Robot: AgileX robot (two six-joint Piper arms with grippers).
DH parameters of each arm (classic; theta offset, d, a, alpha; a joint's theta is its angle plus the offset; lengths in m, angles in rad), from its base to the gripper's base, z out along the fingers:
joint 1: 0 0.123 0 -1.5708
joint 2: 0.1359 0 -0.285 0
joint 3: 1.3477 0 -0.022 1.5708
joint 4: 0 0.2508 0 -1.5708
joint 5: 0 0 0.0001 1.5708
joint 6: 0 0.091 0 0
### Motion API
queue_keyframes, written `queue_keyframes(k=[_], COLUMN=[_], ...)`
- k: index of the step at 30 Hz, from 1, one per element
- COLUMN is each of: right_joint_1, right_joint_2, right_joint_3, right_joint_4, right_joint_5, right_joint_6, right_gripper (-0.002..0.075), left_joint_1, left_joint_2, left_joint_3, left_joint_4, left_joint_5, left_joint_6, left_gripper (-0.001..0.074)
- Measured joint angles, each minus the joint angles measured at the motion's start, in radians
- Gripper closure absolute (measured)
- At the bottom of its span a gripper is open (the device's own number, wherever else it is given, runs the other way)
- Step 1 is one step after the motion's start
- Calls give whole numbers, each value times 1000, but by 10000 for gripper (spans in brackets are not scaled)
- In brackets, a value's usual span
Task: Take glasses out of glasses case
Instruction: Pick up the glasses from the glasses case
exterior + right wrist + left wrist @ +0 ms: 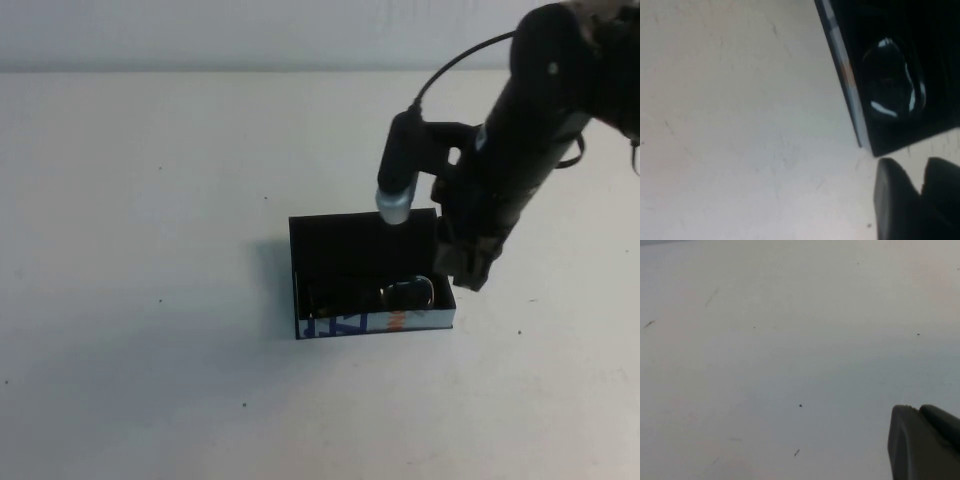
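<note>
The glasses case [350,250] is an open black box at the table's centre, its white side with blue letters and an orange mark facing me. The glasses [408,293] lie inside at the near right, one shiny lens showing. My right gripper [468,268] is partly open and empty, raised above the height of the case's right wall. In the right wrist view the gripper [912,167] hovers over bare table just outside the case's corner [900,137], and a lens of the glasses [890,85] shows inside. My left gripper [914,407] is shut over bare table, out of the high view.
The white tabletop [150,250] surrounds the case. The right arm and its cable [450,65] reach down from the back right, above the case's far right part.
</note>
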Motion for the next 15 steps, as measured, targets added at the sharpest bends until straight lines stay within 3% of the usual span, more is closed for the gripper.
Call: queue_keyframes(k=[6,9,15], right_joint_1=[35,46,52], right_joint_2=[117,166,219], right_joint_3=[-67,-69,-81], right_joint_4=[17,23,26], right_joint_5=[-39,-108,-193], right_joint_6=[-202,-268,-289], right_gripper=[363,363,465], left_joint_1=[0,0,0], left_joint_2=[0,0,0], left_joint_3=[0,0,0], left_joint_4=[0,0,0], left_joint_5=[0,0,0], left_joint_6=[0,0,0], left_gripper=[740,740,740])
